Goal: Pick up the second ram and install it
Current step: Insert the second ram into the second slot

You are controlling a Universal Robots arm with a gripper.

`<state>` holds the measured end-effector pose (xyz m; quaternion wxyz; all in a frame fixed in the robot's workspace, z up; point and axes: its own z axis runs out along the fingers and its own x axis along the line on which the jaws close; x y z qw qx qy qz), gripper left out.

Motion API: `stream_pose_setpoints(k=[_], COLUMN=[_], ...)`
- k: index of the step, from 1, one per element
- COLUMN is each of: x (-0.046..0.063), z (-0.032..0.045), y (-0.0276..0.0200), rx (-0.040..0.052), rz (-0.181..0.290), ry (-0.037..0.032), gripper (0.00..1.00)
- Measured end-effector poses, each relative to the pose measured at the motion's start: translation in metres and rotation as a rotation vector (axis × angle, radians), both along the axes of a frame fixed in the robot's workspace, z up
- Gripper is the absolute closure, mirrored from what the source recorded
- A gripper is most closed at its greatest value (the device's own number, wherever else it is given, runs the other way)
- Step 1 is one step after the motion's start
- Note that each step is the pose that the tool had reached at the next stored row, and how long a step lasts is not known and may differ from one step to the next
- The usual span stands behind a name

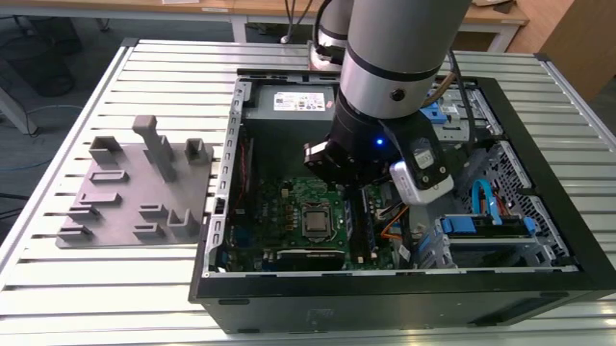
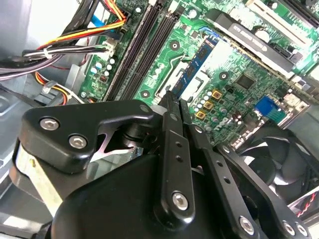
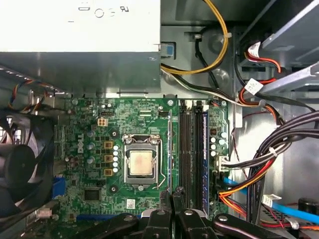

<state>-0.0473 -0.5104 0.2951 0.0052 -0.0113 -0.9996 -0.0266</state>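
Tool (image 2: pixel 174 97) down inside the open computer case (image 1: pixel 385 285), hanging over the motherboard (image 3: pixel 89 149). Fingers pressed together, pinching what looks like the second ram (image 2: pixel 195 64), seemingly near one end. Seen almost edge-on in the second wrist view: thin blue board poking straight out past the fingertips, above the CPU socket (image 3: pixel 141 164). Not in a slot yet, as far as can be told. Memory slots (image 3: pixel 187 149) just off to one side of the tool, with another blue stick (image 3: pixel 205 154) already seated in the slot farthest from the tool. Grey holder tray (image 1: pixel 135 194) well away from the tool, out on the bench (image 1: pixel 97 288).

Handling-wise: light, thin, stiff along its length, but probably no fan of twisting. Likely fragile at the chips and along the contact edge, so best held on the flat faces or bare board edges, well clear of the contacts. Smooth faces too, so probably a bit slippery under a narrow pinch. Gripped out at one end like this, could pivot or sag. Worth keeping square to the slot to avoid jamming or bending.
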Motion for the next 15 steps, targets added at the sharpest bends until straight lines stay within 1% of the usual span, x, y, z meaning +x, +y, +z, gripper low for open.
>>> stream_pose_setpoints(k=[15], x=[0.0], z=[-0.0001], y=[0.0], rx=[0.0001], rz=[-0.09], ry=[0.0], gripper=[0.87])
